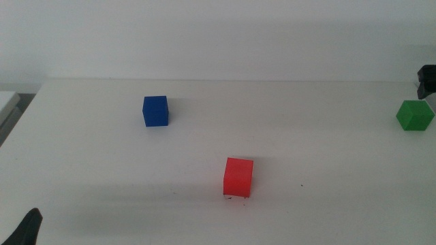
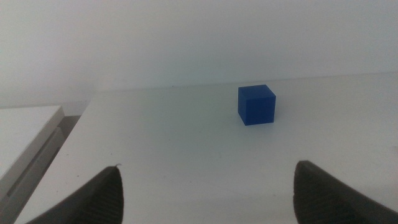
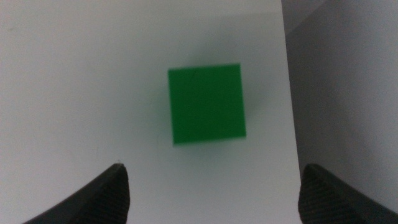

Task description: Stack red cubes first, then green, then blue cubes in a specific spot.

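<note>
Only the right wrist view shows the right hand (image 3: 211, 186) wide above green (image 3: 206, 104).

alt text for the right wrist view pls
A green cube sits on the white table, seen from directly above and slightly blurred. The right gripper hovers over it, its two dark jaws open wide, touching nothing.
</note>
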